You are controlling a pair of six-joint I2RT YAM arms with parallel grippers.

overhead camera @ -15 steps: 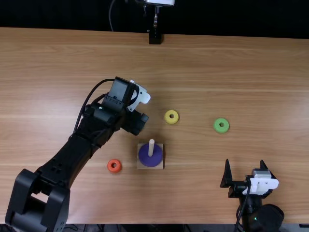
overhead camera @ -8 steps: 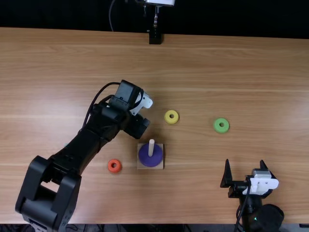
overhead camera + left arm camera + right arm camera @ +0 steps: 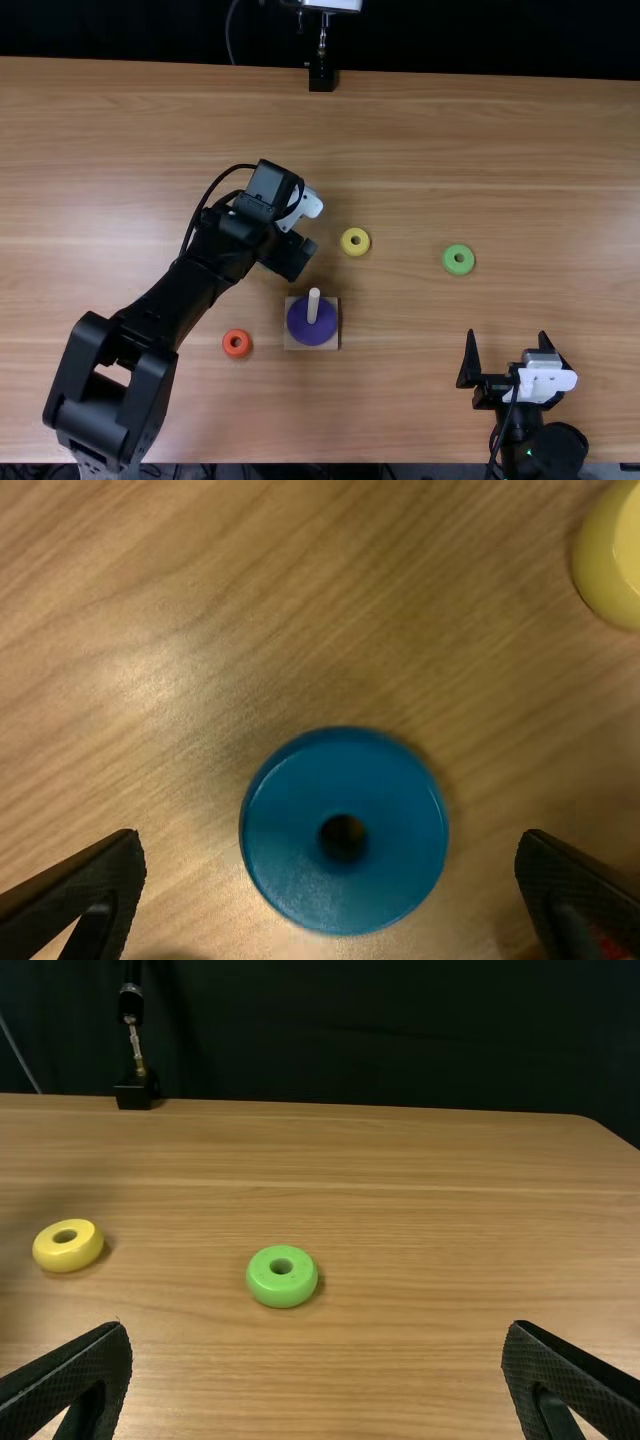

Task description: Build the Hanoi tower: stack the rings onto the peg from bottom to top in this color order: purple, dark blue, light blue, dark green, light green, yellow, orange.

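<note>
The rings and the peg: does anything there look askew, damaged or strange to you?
Nothing stands out. The purple ring sits around the upright peg. The blue ring, yellow ring, green ring and orange ring lie flat on the table, with no visible damage.

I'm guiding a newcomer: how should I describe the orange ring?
On the wooden table, find the square base whose pale peg stands through a broad purple ring. Just left of that base in the top view, the small orange ring lies flat. Its color and smaller size set it apart from the purple ring.
</note>
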